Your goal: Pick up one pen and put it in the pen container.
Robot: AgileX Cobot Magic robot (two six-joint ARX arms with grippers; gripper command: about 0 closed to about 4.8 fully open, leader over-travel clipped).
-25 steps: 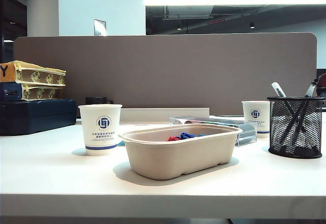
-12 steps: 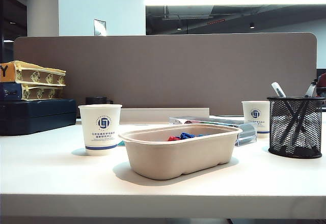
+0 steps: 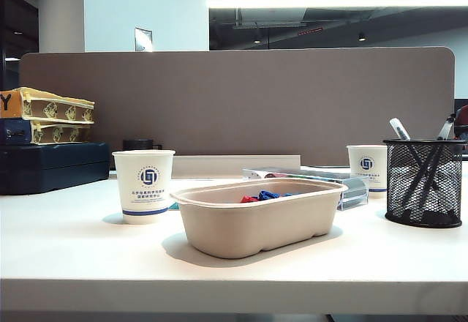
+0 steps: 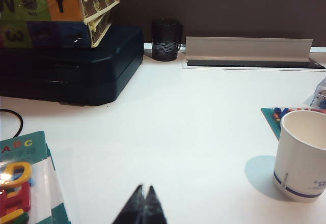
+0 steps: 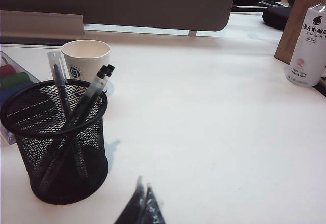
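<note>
Over white table: left claw [image 4: 143, 206] closed, empty; right claw [image 5: 144, 206] closed near pen container [image 5: 56, 140].

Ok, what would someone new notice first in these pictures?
The beige tray at the table's centre holds small red and blue bits. The black mesh pen container at the right already has pens in it. Both the left gripper and right gripper hang shut over bare table.

No visible change anywhere across the exterior view, arms out of sight there.
</note>
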